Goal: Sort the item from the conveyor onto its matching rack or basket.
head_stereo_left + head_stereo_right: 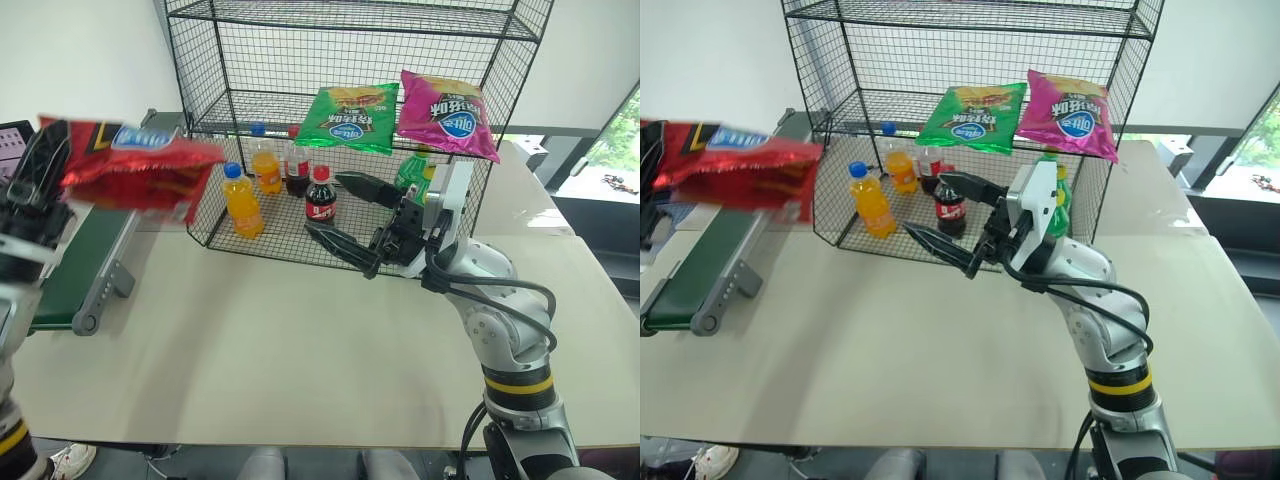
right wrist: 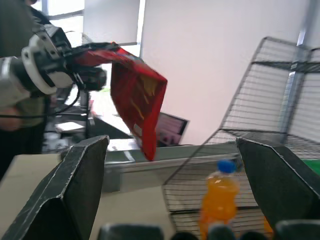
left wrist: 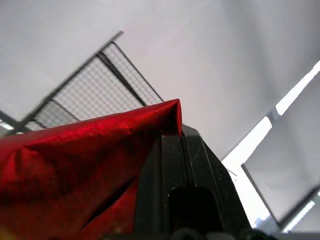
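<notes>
Gripping red chip bag (image 1: 135, 165), left end effector (image 1: 40, 165) clenched; right end effector (image 1: 350, 215) released, empty.

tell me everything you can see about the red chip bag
The flat red crinkly foil chip bag carries a blue oval logo and yellow print, its surface creased and shiny. It is up in the air above the dark green conveyor belt, roughly level, touching nothing but the left pincer, which is shut on one end. It sits beside the tall black wire-mesh rack, not yet on a shelf.
</notes>
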Robot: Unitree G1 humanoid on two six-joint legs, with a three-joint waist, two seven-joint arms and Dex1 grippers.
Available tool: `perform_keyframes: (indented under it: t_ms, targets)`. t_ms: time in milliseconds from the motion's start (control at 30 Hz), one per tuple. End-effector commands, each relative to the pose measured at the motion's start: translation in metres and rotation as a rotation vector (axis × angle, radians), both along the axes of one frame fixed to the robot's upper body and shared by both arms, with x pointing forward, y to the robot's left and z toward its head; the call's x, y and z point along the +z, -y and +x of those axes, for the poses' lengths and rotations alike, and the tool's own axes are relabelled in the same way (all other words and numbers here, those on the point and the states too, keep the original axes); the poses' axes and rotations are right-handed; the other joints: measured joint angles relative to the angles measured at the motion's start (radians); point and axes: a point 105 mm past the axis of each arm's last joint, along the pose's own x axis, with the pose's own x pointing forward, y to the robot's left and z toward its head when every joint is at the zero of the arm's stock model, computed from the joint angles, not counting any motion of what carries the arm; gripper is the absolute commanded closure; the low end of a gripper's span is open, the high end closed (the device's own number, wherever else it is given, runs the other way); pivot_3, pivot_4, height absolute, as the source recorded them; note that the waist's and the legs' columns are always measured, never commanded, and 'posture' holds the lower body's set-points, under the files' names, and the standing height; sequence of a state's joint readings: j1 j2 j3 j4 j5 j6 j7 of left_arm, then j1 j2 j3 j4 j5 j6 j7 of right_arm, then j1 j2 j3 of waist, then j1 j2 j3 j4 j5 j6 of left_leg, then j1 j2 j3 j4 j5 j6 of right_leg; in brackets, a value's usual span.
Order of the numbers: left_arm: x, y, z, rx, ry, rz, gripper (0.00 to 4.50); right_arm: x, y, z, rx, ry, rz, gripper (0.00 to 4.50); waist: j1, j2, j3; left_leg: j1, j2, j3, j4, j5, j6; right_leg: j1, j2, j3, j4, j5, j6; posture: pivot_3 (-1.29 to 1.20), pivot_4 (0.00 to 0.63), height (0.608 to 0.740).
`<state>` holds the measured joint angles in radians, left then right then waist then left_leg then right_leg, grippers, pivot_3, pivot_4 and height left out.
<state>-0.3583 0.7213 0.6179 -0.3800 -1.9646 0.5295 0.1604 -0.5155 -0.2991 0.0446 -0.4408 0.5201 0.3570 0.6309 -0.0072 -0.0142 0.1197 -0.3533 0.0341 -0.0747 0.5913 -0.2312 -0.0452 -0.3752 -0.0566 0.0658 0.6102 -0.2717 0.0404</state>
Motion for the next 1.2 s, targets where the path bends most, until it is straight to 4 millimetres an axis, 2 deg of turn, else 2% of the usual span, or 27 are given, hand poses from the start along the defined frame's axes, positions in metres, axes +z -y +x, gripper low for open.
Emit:
perform_keyframes:
  t_ms: [33,300,400,500,600,733,767,867,1000,1200]
  targets:
    - [0.019,0.023,0.019,-0.131,0.037,0.014,4.48,0.02,0.009,-0.012,-0.101,0.106,0.061,0.0,-0.005,0.0,0.0,0.0,-0.001,0.0,0.0,0.0,0.0,0.001,0.0,0.0,0.0,0.0,0.0,0.0,0.15,0.738]
    - [0.053,0.066,0.092,-0.33,0.153,0.006,4.48,0.02,0.021,-0.017,-0.259,0.115,0.096,0.0,-0.006,0.0,0.0,0.0,-0.001,-0.001,0.0,0.001,-0.001,0.002,0.001,0.0,0.0,-0.002,0.003,0.0,0.15,0.738]
    - [0.064,0.078,0.114,-0.375,0.197,-0.023,4.48,0.019,0.025,-0.019,-0.304,0.113,0.101,0.0,-0.007,0.0,0.0,0.0,-0.002,-0.001,0.0,0.001,-0.001,0.002,0.001,0.0,-0.001,-0.002,0.004,0.0,0.15,0.738]
    - [0.067,0.084,0.13,-0.387,0.224,-0.033,4.48,0.019,0.028,-0.02,-0.335,0.107,0.108,0.0,-0.01,0.0,0.0,-0.001,-0.002,-0.001,0.0,0.001,-0.001,0.001,0.001,0.0,-0.002,-0.003,0.006,0.0,0.15,0.738]
    - [0.057,0.075,0.146,-0.34,0.192,-0.081,4.48,0.018,0.028,-0.021,-0.347,0.101,0.115,0.0,-0.018,0.001,0.001,0.0,-0.002,-0.001,-0.001,0.001,-0.001,0.001,0.001,0.0,-0.002,-0.004,0.007,0.0,0.15,0.738]
    - [0.014,0.064,0.166,-0.289,0.048,-0.086,4.48,0.019,0.026,-0.021,-0.347,0.096,0.118,0.0,-0.03,0.003,0.002,0.0,-0.001,-0.001,-0.001,0.001,0.0,0.001,0.001,0.0,-0.001,-0.006,0.01,0.0,0.15,0.738]
    - [-0.002,0.061,0.171,-0.268,-0.011,-0.08,4.48,0.019,0.025,-0.021,-0.347,0.092,0.119,0.0,-0.031,0.003,0.002,0.0,-0.001,-0.001,-0.001,0.001,0.0,0.001,0.001,0.0,0.0,-0.006,0.01,0.0,0.15,0.738]
    - [-0.038,0.052,0.176,-0.232,-0.13,-0.059,4.48,0.023,0.024,-0.018,-0.345,0.091,0.124,0.0,-0.032,0.003,0.002,0.0,-0.001,-0.001,-0.001,0.001,0.0,0.001,0.0,0.0,0.0,-0.006,0.01,0.0,0.15,0.738]
    - [-0.038,0.047,0.169,-0.233,-0.135,-0.069,4.48,0.027,0.018,-0.017,-0.321,0.095,0.132,0.0,-0.029,-0.001,0.005,-0.001,-0.001,-0.002,-0.001,0.001,0.0,0.0,0.0,0.0,0.001,-0.006,0.01,0.0,0.15,0.738]
    - [-0.032,0.029,0.177,-0.078,-0.199,-0.099,4.48,0.026,0.011,-0.014,-0.288,0.082,0.138,0.0,-0.016,-0.002,0.006,0.0,-0.002,-0.003,0.0,0.001,0.0,0.002,0.0,0.0,0.001,-0.006,0.01,0.0,0.15,0.738]
